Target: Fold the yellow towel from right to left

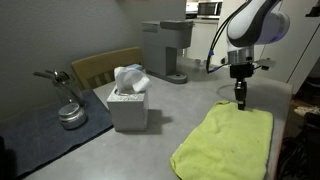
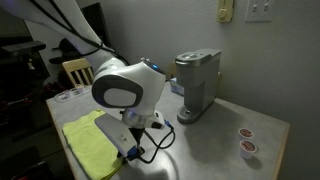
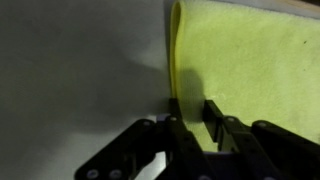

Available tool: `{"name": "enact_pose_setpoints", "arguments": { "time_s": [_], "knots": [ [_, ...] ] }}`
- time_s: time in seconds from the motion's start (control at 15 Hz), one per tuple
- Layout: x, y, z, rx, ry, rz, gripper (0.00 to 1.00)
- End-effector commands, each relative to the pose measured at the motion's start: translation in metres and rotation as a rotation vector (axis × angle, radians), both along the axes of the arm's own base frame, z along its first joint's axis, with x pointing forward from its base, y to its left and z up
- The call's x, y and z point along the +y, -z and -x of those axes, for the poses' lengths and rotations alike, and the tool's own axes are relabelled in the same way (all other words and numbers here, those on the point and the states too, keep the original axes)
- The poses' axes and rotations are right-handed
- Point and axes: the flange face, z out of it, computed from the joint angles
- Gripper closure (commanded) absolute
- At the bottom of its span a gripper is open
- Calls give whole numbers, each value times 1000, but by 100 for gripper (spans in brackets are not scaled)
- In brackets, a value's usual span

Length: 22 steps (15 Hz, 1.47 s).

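The yellow towel [image 1: 225, 145] lies flat on the grey table, at the near corner in an exterior view; it also shows in the exterior view [image 2: 88, 145] behind the arm. My gripper [image 1: 240, 98] points down at a slant at the towel's far edge. In the wrist view the fingers [image 3: 192, 125] are still apart, closing on the towel's edge [image 3: 250, 60], which stands up in a small raised ridge beside the bare table.
A grey tissue box [image 1: 128, 108] with white tissue stands left of the towel. A coffee maker [image 1: 168, 50] stands at the back. A metal pot [image 1: 70, 115] sits on a dark mat. A wooden chair [image 1: 100, 65] is behind. Coffee pods [image 2: 247, 148] lie apart.
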Motion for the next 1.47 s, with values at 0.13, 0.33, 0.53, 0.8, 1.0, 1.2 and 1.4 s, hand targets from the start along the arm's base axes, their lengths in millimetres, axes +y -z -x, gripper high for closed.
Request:
{"name": "enact_pose_setpoints", "arguments": {
  "time_s": [0.13,0.33,0.53,0.8,1.0,1.2,1.4],
  "knots": [
    [5,10,5,-16,-7,-45,100],
    [8,10,4,-17,-14,-52,99],
    [11,4,2,-24,-23,-45,99],
    [13,-13,2,-41,-35,-34,99],
    [12,-25,1,-57,-32,-25,99],
    [12,-38,1,-80,-29,-19,99],
    [12,-49,3,-98,-18,-25,99]
  ]
}}
